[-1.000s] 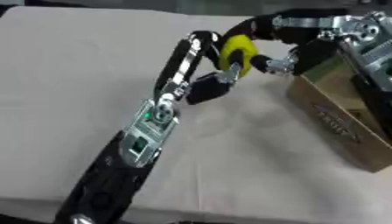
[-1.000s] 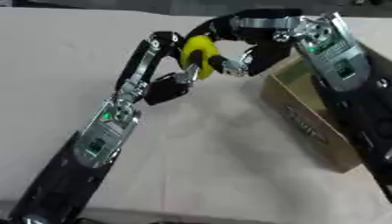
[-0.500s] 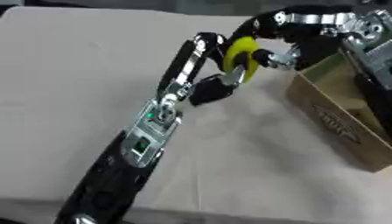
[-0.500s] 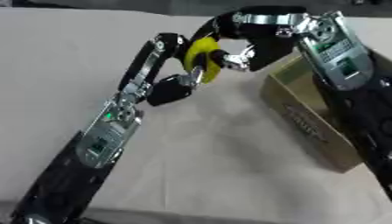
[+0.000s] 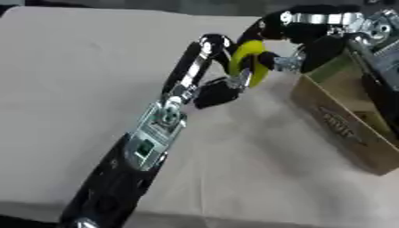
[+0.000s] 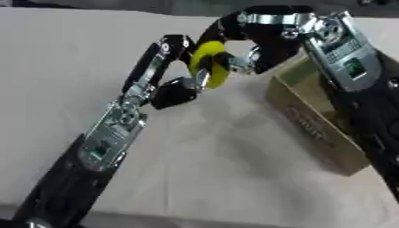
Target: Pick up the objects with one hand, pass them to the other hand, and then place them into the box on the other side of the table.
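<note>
Yellow object (image 5: pixel 248 62) between left hand (image 5: pixel 214 84) and right hand (image 5: pixel 300 33).

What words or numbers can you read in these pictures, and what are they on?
Box: dark print runs along its side wall, too blurred to read.
Left arm: a small green patch on a silver plate, no letters readable.
Right arm: a green patch on its plate too, nothing readable.
Yellow object: no writing visible.

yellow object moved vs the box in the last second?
Yes, slightly. The yellow object, held between the left hand and right hand, has shifted a little toward the box.
</note>
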Motion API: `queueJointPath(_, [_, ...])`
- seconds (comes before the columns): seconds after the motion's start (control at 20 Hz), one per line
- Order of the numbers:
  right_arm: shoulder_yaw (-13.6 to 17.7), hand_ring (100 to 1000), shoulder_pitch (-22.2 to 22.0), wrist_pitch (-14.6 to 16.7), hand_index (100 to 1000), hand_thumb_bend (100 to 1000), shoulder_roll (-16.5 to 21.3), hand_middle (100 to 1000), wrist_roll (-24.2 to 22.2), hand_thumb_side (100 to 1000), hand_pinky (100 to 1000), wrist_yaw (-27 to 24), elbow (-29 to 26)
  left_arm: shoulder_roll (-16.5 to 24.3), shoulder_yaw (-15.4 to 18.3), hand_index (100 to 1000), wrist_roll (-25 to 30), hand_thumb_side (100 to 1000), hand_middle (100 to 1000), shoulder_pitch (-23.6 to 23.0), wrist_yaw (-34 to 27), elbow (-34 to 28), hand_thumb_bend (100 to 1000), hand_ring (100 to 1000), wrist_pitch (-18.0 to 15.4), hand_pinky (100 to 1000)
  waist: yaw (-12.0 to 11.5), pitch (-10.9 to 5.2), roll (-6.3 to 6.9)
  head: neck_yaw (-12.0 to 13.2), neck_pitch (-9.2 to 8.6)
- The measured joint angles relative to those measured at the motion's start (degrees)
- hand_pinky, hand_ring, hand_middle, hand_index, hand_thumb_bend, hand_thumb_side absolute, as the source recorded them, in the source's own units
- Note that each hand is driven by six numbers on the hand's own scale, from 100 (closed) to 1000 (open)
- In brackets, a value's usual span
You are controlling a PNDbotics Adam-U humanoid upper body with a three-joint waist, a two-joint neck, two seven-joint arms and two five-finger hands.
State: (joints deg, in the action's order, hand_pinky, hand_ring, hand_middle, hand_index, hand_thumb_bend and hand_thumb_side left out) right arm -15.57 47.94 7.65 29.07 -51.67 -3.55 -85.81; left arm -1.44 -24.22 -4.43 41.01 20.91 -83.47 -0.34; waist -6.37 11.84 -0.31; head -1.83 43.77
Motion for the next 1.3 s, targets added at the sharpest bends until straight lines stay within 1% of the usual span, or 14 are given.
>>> queueJointPath(0.25, [-0.14, 760, 0.24, 0.85, 694, 100, 0.07, 675, 0.08, 207, 938, 0.24, -0.01, 0.08, 0.02, 599, 0.16, 331, 492, 0.01, 0.0, -0.9, 100, 425, 0.18, 636, -0.04, 0.0, 0.0, -0.05, 0.0])
queueJointPath(0.5, [-0.34, 715, 0.26, 0.75, 666, 100, 0.29, 642, 0.12, 203, 912, 0.29, 0.02, 0.11, 0.03, 600, 0.82, 327, 492, 0.04, 0.0, -1.36, 100, 425, 0.35, 637, -0.05, 0.0, 0.0, -0.09, 0.01])
queueJointPath(0.65, [-0.53, 643, 0.28, -0.05, 609, 100, 0.32, 590, -0.03, 205, 881, 0.31, 0.32, 0.11, 0.02, 601, 1.53, 326, 493, 0.46, 0.0, -1.87, 100, 425, 0.33, 638, -0.03, 0.0, 0.0, -0.25, 0.01])
queueJointPath(0.8, [-0.54, 589, 0.37, -0.97, 528, 100, 0.32, 524, -0.06, 208, 855, 0.14, 0.33, 0.11, 0.01, 606, 2.2, 314, 495, 0.47, 0.0, -1.91, 100, 426, 0.35, 640, -0.01, 0.0, 0.0, -0.31, 0.02])
queueJointPath(0.85, [-0.51, 575, 0.39, -1.28, 502, 100, 0.32, 503, -0.07, 208, 846, 0.0, 0.33, 0.12, 0.02, 612, 2.36, 294, 498, 0.47, 0.0, -1.95, 100, 428, 0.39, 642, 0.0, 0.0, 0.0, -0.31, 0.02])
queueJointPath(0.95, [-0.37, 563, 0.43, -1.84, 478, 100, 0.32, 484, -0.08, 209, 836, -0.32, 0.33, 0.12, 0.02, 617, 2.57, 242, 501, 0.49, 0.02, -2.15, 100, 433, 0.53, 647, 0.01, 0.0, 0.0, -0.32, 0.02])
queueJointPath(1.0, [-0.32, 549, 0.44, -2.07, 459, 100, 0.32, 469, -0.09, 210, 828, -0.44, 0.33, 0.12, 0.02, 624, 2.7, 201, 506, 0.52, 0.05, -2.25, 100, 438, 0.61, 653, 0.02, 0.0, 0.0, -0.32, 0.02])
queueJointPath(1.1, [-0.26, 524, 0.44, -2.56, 427, 100, 0.32, 444, -0.06, 214, 814, -0.82, 0.33, 0.12, 0.02, 638, 2.95, 172, 515, 0.6, 0.2, -2.32, 100, 446, 0.73, 661, 0.02, 0.0, 0.0, -0.34, 0.02])
queueJointPath(1.2, [0.03, 506, 0.43, -3.19, 407, 100, 0.31, 426, -0.12, 218, 805, -1.27, 0.33, 0.13, 0.04, 654, 3.16, 170, 524, 0.73, 0.59, -2.54, 100, 458, 0.87, 673, 0.04, 0.0, 0.0, -0.35, 0.02])
queueJointPath(1.3, [0.32, 493, 0.42, -3.98, 388, 100, 0.3, 411, -0.19, 244, 799, -1.84, 0.32, 0.22, 0.07, 685, 3.26, 193, 541, 0.86, 1.34, -2.75, 159, 477, 1.07, 692, 0.04, 0.0, 0.0, -0.35, 0.02])
